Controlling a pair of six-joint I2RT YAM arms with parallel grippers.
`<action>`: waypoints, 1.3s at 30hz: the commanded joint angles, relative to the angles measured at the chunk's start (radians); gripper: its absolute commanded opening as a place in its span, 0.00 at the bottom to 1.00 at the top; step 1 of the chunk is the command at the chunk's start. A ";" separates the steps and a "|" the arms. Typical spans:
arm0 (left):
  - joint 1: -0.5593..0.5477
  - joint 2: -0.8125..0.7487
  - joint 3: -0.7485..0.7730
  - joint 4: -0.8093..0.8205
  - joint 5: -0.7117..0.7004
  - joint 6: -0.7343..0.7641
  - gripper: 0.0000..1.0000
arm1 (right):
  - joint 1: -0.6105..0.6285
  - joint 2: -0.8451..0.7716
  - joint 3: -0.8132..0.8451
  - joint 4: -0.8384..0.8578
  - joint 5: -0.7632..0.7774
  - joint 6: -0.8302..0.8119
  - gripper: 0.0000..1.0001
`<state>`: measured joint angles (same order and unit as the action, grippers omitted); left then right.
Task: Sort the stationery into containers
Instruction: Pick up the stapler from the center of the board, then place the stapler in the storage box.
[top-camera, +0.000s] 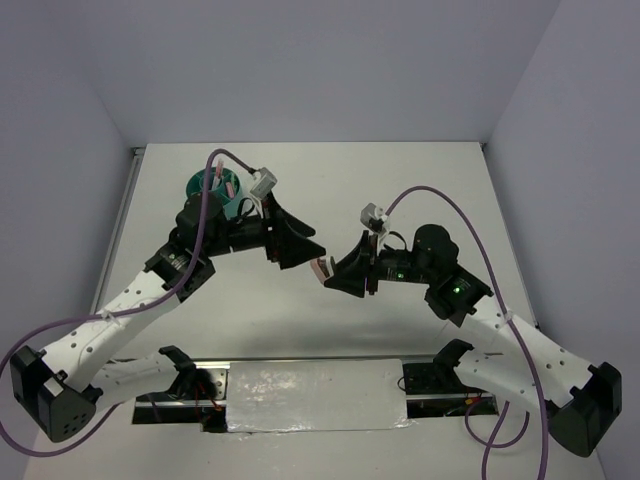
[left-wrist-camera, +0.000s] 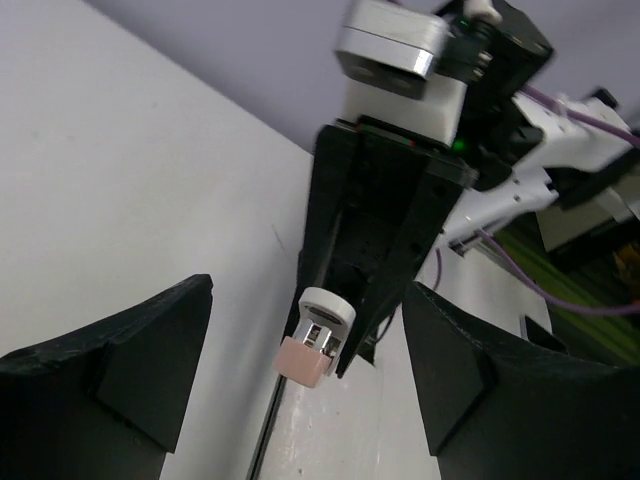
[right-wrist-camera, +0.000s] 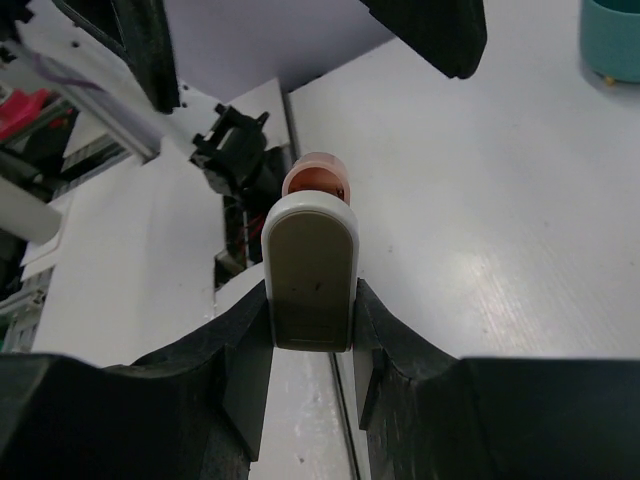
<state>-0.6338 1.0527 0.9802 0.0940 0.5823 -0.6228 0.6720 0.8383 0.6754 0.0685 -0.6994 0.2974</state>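
**Eraser held in mid-air, well right of the organizer**

The teal organizer sits toward the far left of the table. Just right of it, the left gripper stands wide open, holding nothing, and faces the eraser. That white piece with a pink end hangs further right of the organizer, above the table, pinched in the right gripper. The short pink end and part of the white body stick out. A hand-over could jam against the right fingers, or drop the eraser if the right gripper lets go too soon.

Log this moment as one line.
left gripper: open, facing eraser | right gripper: shut on eraser | teal organizer: partly hidden by left arm
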 joint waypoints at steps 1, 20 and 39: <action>-0.004 -0.046 -0.044 0.202 0.233 0.061 0.88 | 0.006 -0.014 0.062 0.074 -0.156 -0.004 0.00; -0.030 -0.059 -0.109 0.374 0.381 -0.003 0.64 | 0.006 0.008 0.145 0.099 -0.210 0.003 0.00; -0.032 -0.070 0.112 -0.203 -0.574 0.474 0.00 | -0.227 -0.074 -0.012 0.065 -0.118 -0.018 1.00</action>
<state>-0.6701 0.9874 1.0336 0.0254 0.4488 -0.3523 0.5259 0.8158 0.7238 0.1143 -0.8555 0.2699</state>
